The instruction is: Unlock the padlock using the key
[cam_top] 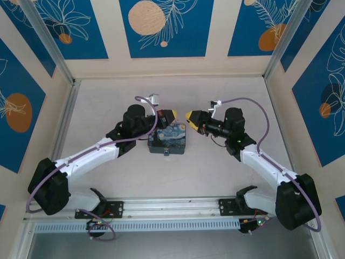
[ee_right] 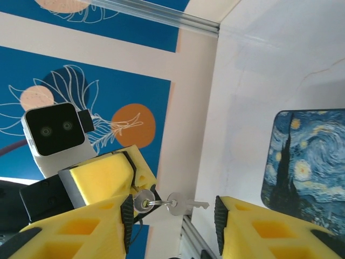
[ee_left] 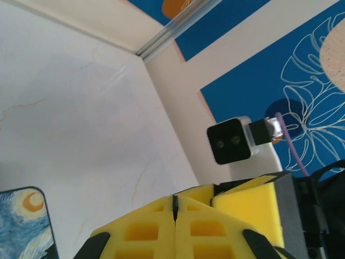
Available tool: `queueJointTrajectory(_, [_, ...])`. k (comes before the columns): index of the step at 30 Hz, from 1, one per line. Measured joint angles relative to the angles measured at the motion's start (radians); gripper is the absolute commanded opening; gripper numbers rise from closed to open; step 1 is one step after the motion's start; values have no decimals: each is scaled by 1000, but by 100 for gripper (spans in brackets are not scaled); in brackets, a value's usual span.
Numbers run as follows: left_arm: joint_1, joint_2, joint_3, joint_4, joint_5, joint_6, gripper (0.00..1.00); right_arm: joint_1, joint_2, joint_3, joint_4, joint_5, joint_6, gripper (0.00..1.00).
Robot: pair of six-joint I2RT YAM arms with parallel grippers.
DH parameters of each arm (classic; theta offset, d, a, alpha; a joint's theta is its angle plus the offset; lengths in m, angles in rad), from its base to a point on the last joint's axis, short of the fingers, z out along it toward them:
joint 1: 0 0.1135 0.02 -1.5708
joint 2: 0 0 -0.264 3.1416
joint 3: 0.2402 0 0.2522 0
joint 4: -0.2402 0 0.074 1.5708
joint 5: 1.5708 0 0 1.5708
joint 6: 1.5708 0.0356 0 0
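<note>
In the right wrist view a small silver key (ee_right: 186, 205) hangs from a ring, pointing right. The ring joins a second, round-headed key (ee_right: 143, 202) that sits at the tips of my left gripper (ee_right: 108, 178). My left gripper (ee_left: 174, 208) is shut, with a thin dark metal sliver pinched between its yellow fingertips. My right gripper (ee_right: 172, 221) is open, and the hanging key is still ahead of its fingertips. Seen from above, the left gripper (cam_top: 171, 115) and right gripper (cam_top: 190, 116) face each other closely. A tiny greyish thing, probably the padlock (cam_top: 166, 153), lies at the near edge of the painted tin.
The dark-blue swirl-painted tin (cam_top: 168, 137) lies on the pale table just below the two grippers, and shows as the tin (ee_right: 307, 156) at the right of the right wrist view. Blue-patterned walls and aluminium rails close in the table. Purple cables loop off both arms.
</note>
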Motion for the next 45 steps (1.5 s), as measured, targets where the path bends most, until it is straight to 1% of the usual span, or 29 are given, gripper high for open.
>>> queueJointTrajectory(6, [1, 4, -11, 53, -5, -37, 0, 16, 55, -3, 116, -24, 60, 44])
queueJointTrajectory(13, [1, 20, -11, 84, -5, -51, 0, 43, 120, -3, 205, -61, 103, 43])
queueJointTrajectory(16, [1, 23, -13, 84, -5, -52, 0, 52, 146, -3, 256, -74, 124, 40])
queueJointTrajectory(24, [1, 23, -17, 87, -11, -60, 0, 60, 175, -3, 344, -97, 174, 25])
queueJointTrajectory(30, [1, 23, -23, 90, -11, -60, 0, 60, 177, -3, 364, -103, 191, 9])
queueJointTrajectory(34, [1, 24, -24, 96, -19, -63, 0, 59, 178, -3, 373, -106, 202, 0])
queueJointTrajectory(41, [1, 27, -24, 102, -19, -64, 0, 58, 180, -3, 381, -105, 209, 0])
queueJointTrajectory(42, [1, 27, -23, 100, -22, -67, 2, 58, 182, -3, 380, -105, 209, 0])
queueJointTrajectory(43, [1, 27, -23, 94, -24, -67, 11, 58, 184, -3, 379, -105, 209, 0])
queueJointTrajectory(45, [1, 27, -19, 63, -27, -67, 32, 57, 184, -3, 373, -106, 209, 0])
